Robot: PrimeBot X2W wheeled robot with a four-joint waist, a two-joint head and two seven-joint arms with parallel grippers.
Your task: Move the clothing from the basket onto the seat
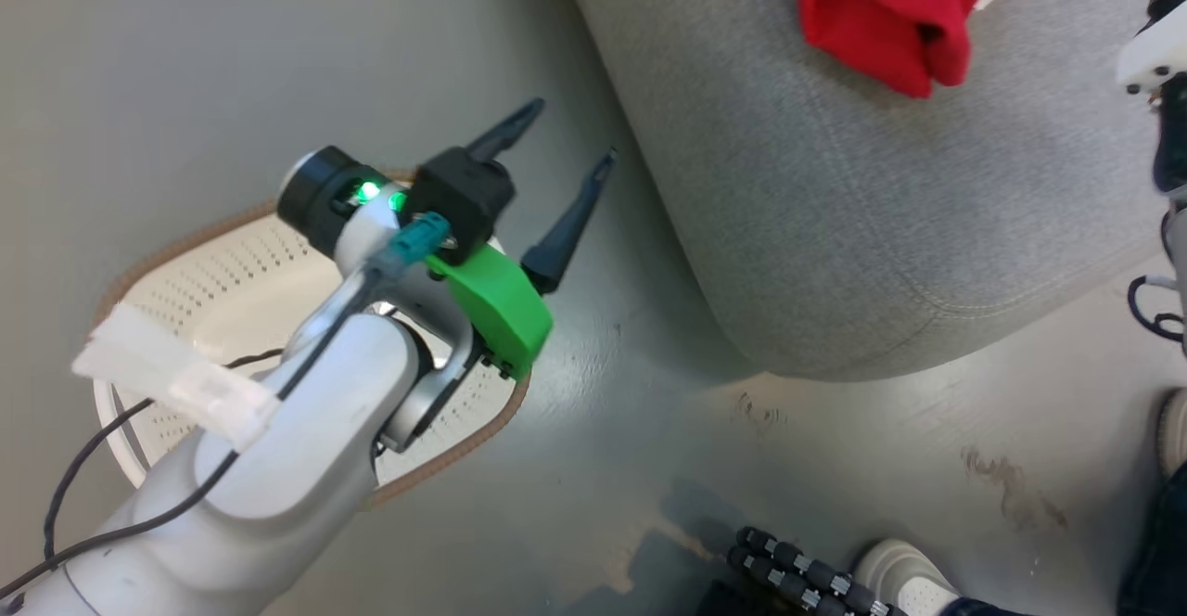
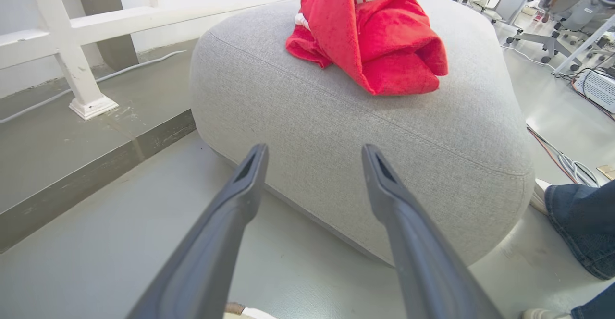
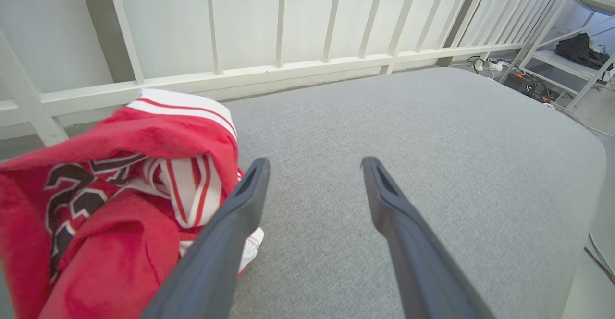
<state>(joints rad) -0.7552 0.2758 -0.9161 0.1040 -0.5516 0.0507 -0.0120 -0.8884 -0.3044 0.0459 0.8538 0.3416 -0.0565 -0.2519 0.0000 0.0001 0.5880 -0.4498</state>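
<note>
The red clothing (image 1: 881,13) with white stripes lies bunched on the grey seat (image 1: 835,226). My left gripper (image 1: 573,132) hangs open and empty above the floor, between the cream basket (image 1: 241,263) and the seat. My left forearm hides much of the basket; the part that shows holds nothing. In the left wrist view the left gripper (image 2: 314,150) points at the seat's (image 2: 336,117) side, below the clothing (image 2: 384,45). My right gripper (image 3: 315,161) is open over the seat (image 3: 408,141). The clothing (image 3: 96,203), with its dark emblem, lies just left of its left finger.
A white railing (image 3: 288,64) runs behind the seat. A person's white shoe (image 1: 904,574) and jeans leg (image 2: 581,223) stand on the floor near the seat's corner. Cables (image 2: 567,165) trail on the floor there. A raised step (image 2: 96,160) borders the floor beside the seat.
</note>
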